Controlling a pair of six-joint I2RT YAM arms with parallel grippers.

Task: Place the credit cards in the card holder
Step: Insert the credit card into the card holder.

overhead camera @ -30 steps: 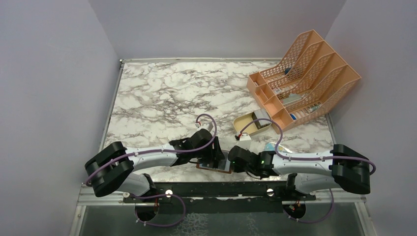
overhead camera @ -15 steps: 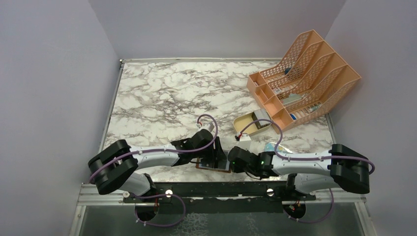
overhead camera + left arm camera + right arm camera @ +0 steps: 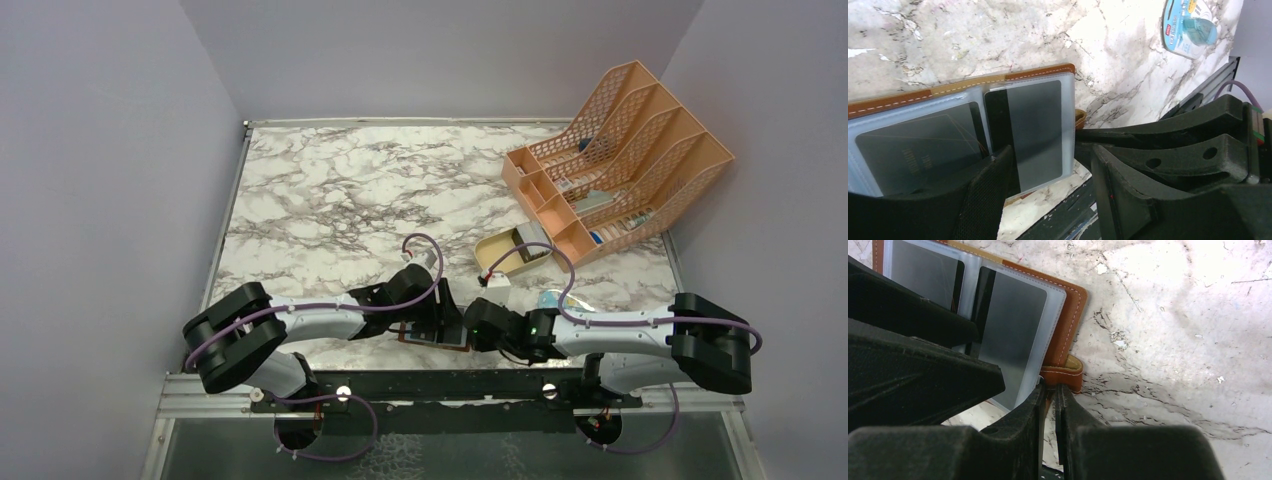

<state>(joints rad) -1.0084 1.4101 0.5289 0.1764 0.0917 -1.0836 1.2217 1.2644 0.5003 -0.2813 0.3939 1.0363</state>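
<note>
Open card holder (image 3: 1038, 72) lying flat at the near edge of the tabletop (image 3: 330, 200), right between the two arms, with two dark credit cards (image 3: 1035, 130) tucked into the cloudy sleeves. Looks light and floppy, so probably skates around unless pinned; best grabbed by the stitched leather rim or the snap tab, not the slick plastic. Cards themselves thin, stiff and slippery, so edges only. Pinched at that brown tab by the nearly closed right jaws; straddled by the left jaws, parted and gripping nothing as far as visible. Further out: blue-and-clear packet (image 3: 1190, 25), then tan tray (image 3: 488, 255) and orange file rack (image 3: 690, 160).
</note>
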